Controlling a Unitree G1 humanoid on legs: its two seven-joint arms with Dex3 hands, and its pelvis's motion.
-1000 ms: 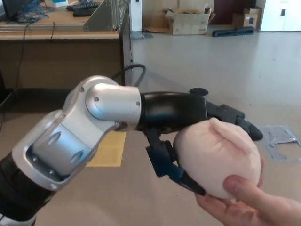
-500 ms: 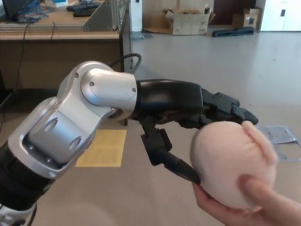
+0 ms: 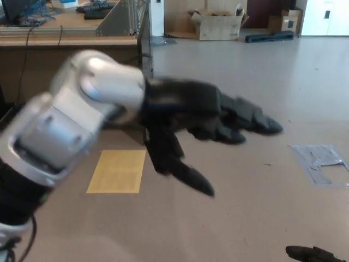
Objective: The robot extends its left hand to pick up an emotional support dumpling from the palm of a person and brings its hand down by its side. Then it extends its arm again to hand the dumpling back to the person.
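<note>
Above the floor [image 3: 245, 207] | left hand [image 3: 218, 123] blurred, fingers apart, holding nothing

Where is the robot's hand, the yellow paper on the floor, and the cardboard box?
left hand [image 3: 210, 128], head view, on the black palm, blurred.
yellow paper [image 3: 118, 171], head view, on its middle.
cardboard box [image 3: 218, 26], head view, on its front wall.

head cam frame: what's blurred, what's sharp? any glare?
Head view: the left hand and its silver forearm are smeared by motion blur, fingers spread, nothing in them; the floor, the yellow sheet, the desk and the cardboard box look fairly sharp. Lighting is even and soft, only a mild highlight on the forearm shell.
</note>
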